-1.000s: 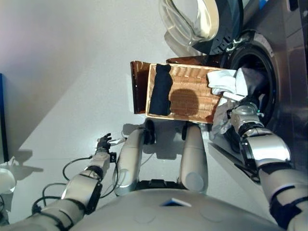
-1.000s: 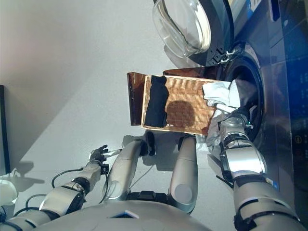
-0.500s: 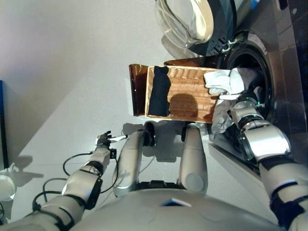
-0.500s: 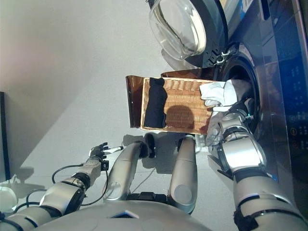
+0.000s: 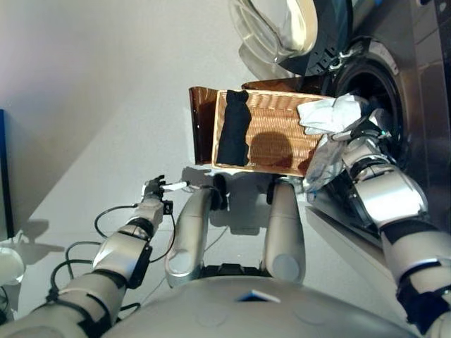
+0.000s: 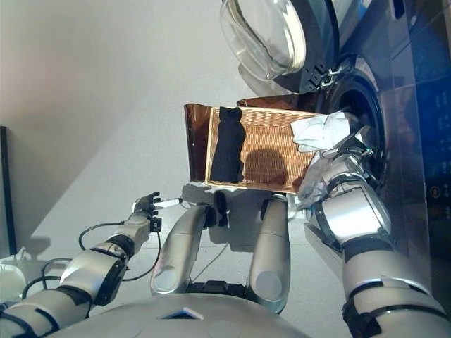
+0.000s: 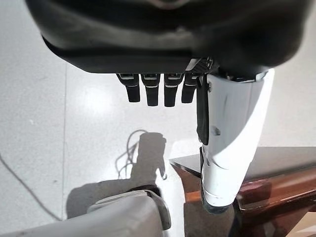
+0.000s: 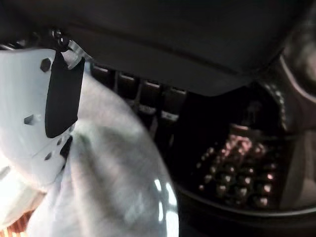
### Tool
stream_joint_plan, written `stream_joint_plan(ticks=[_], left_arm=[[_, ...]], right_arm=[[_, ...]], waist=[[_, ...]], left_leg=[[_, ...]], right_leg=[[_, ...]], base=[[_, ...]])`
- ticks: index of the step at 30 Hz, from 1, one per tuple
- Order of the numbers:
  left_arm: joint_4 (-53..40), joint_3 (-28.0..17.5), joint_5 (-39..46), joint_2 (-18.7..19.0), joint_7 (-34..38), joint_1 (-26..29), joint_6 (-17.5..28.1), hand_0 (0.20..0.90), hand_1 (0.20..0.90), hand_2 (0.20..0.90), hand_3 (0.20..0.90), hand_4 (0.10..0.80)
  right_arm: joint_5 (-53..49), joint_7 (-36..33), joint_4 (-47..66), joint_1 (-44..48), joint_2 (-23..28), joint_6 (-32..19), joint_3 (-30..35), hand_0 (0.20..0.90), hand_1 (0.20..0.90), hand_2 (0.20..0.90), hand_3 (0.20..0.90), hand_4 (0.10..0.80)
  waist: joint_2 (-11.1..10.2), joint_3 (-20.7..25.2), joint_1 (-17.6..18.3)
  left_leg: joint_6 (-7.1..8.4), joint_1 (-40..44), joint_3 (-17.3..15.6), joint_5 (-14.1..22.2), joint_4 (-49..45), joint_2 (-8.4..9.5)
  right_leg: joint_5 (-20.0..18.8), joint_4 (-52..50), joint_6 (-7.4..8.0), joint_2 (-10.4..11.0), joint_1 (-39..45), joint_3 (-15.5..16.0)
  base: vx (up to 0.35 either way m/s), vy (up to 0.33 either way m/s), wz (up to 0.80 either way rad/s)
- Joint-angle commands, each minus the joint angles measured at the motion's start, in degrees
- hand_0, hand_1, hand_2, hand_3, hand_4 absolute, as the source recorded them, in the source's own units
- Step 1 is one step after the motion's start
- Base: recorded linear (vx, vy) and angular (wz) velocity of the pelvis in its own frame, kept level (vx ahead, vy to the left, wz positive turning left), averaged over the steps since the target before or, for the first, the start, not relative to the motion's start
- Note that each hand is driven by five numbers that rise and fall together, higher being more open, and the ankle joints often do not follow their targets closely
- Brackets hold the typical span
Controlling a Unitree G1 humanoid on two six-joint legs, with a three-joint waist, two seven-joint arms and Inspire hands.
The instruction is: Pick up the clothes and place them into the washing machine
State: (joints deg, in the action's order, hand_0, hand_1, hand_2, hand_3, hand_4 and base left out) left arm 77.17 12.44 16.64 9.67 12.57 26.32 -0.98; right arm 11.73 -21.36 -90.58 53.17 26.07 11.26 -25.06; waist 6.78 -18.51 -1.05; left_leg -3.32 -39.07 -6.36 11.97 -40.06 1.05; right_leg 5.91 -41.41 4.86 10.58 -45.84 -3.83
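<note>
— Where is the laundry right now?

— The light grey garment (image 5: 330,115) is in my right robot hand (image 5: 361,135), bunched at the mouth of the washing machine (image 5: 394,91). In my right wrist view my thumb and fingers curl round the cloth, with the perforated drum (image 8: 232,173) dark just past it. The garment's long axis runs from the near right corner of the wicker basket (image 5: 271,134) up towards the drum opening; a crumpled end lies over the basket's rim and a greyer fold hangs down beside my forearm.

— Anything else to wash?

— A dark garment (image 5: 234,130) lies inside the basket along its left end, its long axis running away from me, its far end draped over the rim.

— And your other hand?

— My left robot hand (image 5: 153,190) hangs low over the floor, well apart from the basket, holding nothing, fingers loosely extended.

— What is the setting like?

— A smooth pale grey floor (image 5: 99,105) carries the basket, which stands just beside the machine's front. The machine's round glass door (image 5: 275,28) is swung open beyond the basket. A brown glossy panel (image 5: 201,127) stands against the basket's left end.

— Any writing?

— Small markings show on the machine's dark panel (image 6: 437,190) in the right eye view, too small to read.
</note>
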Motion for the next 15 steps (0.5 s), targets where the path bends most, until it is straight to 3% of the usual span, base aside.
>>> stream_joint_plan(ticks=[1, 7, 12, 15], left_arm=[[3.4, 0.3, -0.3, 2.4, 2.7, 0.5, -0.6, 0.900, 0.900, 0.900, 0.900, 0.800], [3.5, -0.3, -0.2, 1.3, 3.9, -0.6, -0.5, 0.900, 0.900, 0.900, 0.900, 0.800], [4.0, -1.2, 1.1, 1.4, 4.4, -2.0, 0.6, 0.900, 0.900, 0.900, 0.900, 0.800], [4.1, -1.1, 1.9, 1.6, 4.9, -2.3, 1.2, 0.900, 0.900, 0.900, 0.900, 0.800]], right_arm=[[0.1, -0.1, -1.7, 1.0, -2.2, 0.6, 0.4, 0.200, 0.200, 0.200, 0.200, 0.300], [-5.3, -2.7, -0.7, -4.8, -3.0, -0.7, 6.3, 0.200, 0.200, 0.200, 0.200, 0.300], [-26.4, -6.0, 0.9, -8.8, -1.2, -7.2, 20.2, 0.200, 0.200, 0.200, 0.200, 0.300], [-34.4, -8.5, 2.0, -9.0, -1.3, -10.5, 24.6, 0.200, 0.200, 0.200, 0.200, 0.300]], waist=[[0.0, -0.5, -1.2], [0.2, -0.1, -0.8], [0.2, 1.0, -0.3], [0.5, 1.6, -0.2]], left_leg=[[2.04, -1.4, -0.7, -2.6, 3.6, 1.97], [1.63, -1.9, -1.4, -2.1, 3.1, 1.92], [1.43, -1.8, -1.8, -1.2, 2.8, 1.87], [1.38, -1.7, -2.1, -0.9, 2.9, 1.86]], right_leg=[[3.1, -0.5, -4.87, -0.2, 2.1, 0.1], [2.9, -1.0, -4.81, -0.2, 1.1, -0.8], [3.4, -1.5, -4.65, -0.4, 0.7, -1.5], [3.7, -1.6, -4.59, -0.5, 0.5, -1.7]], base=[[-0.002, 0.007, 0.04], [0.005, 0.010, 0.01], [0.046, 0.022, -0.02], [0.039, 0.026, -0.06]])
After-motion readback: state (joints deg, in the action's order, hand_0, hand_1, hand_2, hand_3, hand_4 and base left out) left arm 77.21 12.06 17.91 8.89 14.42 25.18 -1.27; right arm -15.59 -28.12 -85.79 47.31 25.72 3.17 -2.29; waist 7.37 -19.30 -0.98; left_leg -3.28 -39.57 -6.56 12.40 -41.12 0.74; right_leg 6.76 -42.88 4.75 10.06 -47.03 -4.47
